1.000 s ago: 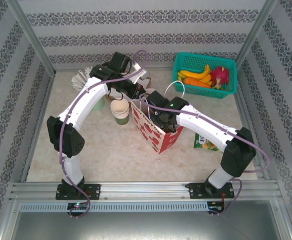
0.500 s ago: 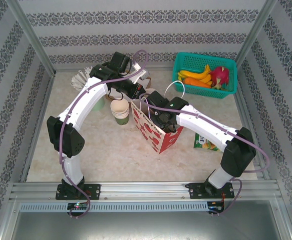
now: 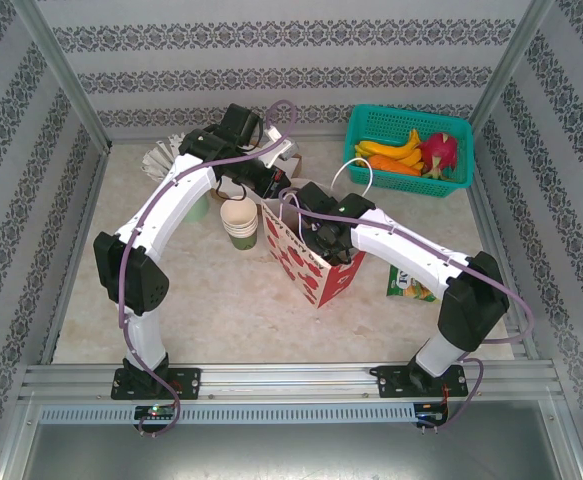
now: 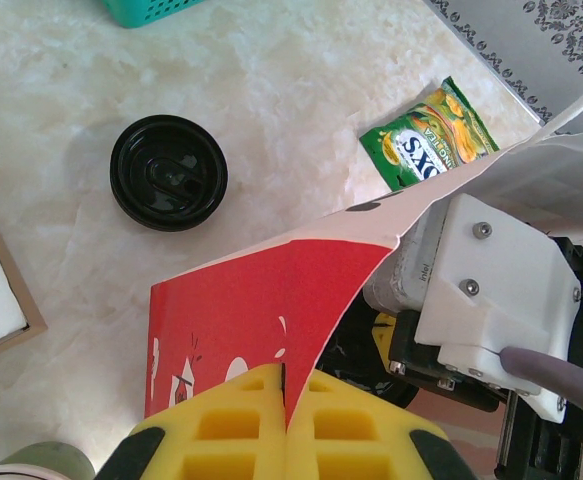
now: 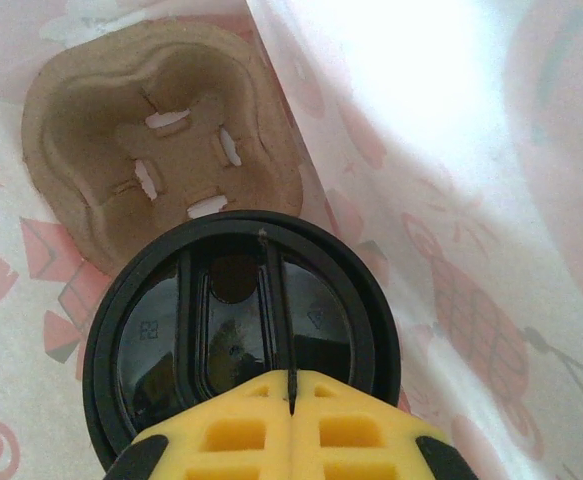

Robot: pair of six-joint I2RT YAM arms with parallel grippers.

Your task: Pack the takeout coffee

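In the right wrist view, a takeout coffee with a black lid (image 5: 233, 320) hangs inside the white-lined bag. My right gripper (image 5: 291, 385) is shut on the lid's rim. It hangs just above a brown cardboard carrier (image 5: 151, 120) lying on the bag's floor. A second black-lidded takeout coffee (image 4: 168, 172) stands on the table beyond the bag. My left gripper (image 4: 289, 392) is shut on the top edge of the red and white paper bag (image 4: 241, 310). From above, the bag (image 3: 309, 262) stands mid-table with both arms meeting over it.
A stack of open paper cups (image 3: 239, 222) stands just left of the bag. A teal basket (image 3: 374, 120) of fruit sits at the back right. A green snack packet (image 3: 408, 285) lies right of the bag, under my right arm. A brown-edged tray (image 4: 1, 300) lies at the left.
My right arm has shifted slightly leftward over the bag. The left arm and the bag's held edge have not moved.
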